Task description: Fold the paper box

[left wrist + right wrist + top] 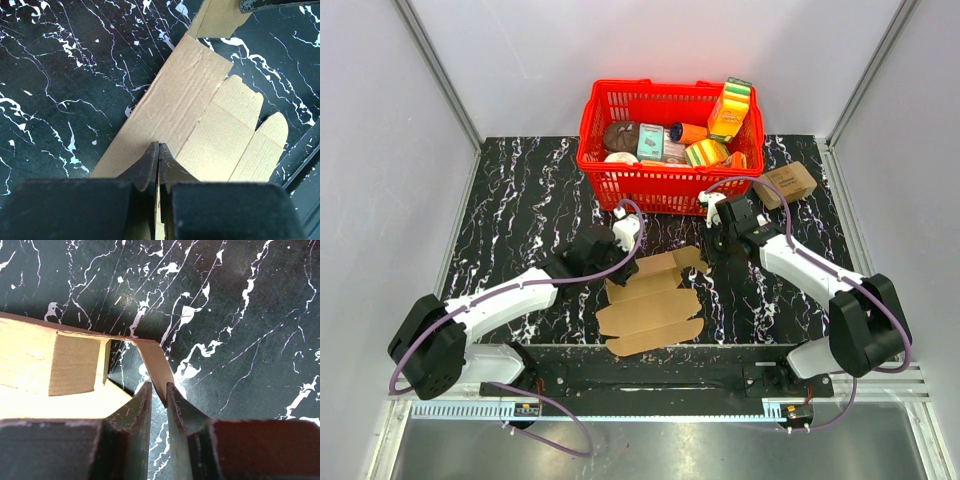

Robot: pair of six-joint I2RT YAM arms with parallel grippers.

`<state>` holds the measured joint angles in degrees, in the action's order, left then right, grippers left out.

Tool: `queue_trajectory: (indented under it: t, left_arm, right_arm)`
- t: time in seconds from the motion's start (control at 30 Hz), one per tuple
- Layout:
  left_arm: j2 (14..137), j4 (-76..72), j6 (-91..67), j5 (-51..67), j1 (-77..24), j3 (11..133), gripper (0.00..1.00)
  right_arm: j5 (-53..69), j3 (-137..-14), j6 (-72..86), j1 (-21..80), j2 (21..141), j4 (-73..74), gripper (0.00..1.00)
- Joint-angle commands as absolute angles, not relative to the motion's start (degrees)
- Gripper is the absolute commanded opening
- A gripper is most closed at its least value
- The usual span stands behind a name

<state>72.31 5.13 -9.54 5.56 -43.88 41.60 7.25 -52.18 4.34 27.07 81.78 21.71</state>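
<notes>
While the left pincer (159, 152) is pressed together with a sliver of card showing between its jaws, so that it seems to pinch the far left edge of the box (650, 305), the right pincer (159, 390) stands with only a narrow gap and a curled tab (152, 357) of the box hanging in it; whether it has bitten I cannot tell. Outward from these 2 holds, the box lies mostly flat and unfolded by the middle of the near edge of the worktop (520, 200), between the arms. Beyond it the basket (620, 180) sits at the far edge, with the carton (786, 184) just to its right. The risks, as I judge them: the tab is thin and bent, so a bite near its tip could slip off or crease it wrongly, and if the 2 arms pull against each other the card could tear or slide instead of folding.
</notes>
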Motion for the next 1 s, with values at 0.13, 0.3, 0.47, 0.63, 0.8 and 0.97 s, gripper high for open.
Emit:
queue_trajectory:
  t: [0.13,0.3,0.47,0.63,0.8,0.97]
  left_arm:
    - [70.7,4.4,-10.3,4.7,-44.0,41.4,0.00]
    - [70.8,4.0,-10.4,4.9,-44.1,41.3,0.00]
    - [70.7,4.0,-10.4,4.8,-44.2,41.3,0.00]
    - [70.6,4.0,-10.5,4.8,-44.4,41.0,0.00]
    - [70.6,3.9,-10.6,4.9,-44.4,41.0,0.00]
    - [70.8,3.9,-10.6,4.8,-44.6,41.0,0.00]
  right_arm:
    - [11.2,-54.5,6.8,27.3,80.3,21.3,0.20]
    - [13.3,-54.4,8.8,27.3,79.1,21.4,0.19]
    - [14.8,-54.4,11.0,27.4,78.5,21.9,0.17]
    - [15.5,-54.1,12.0,27.4,77.8,22.5,0.15]
    - [15.0,-53.7,11.9,27.4,77.7,23.5,0.14]
    - [14.6,-53.4,11.4,27.4,78.4,24.0,0.16]
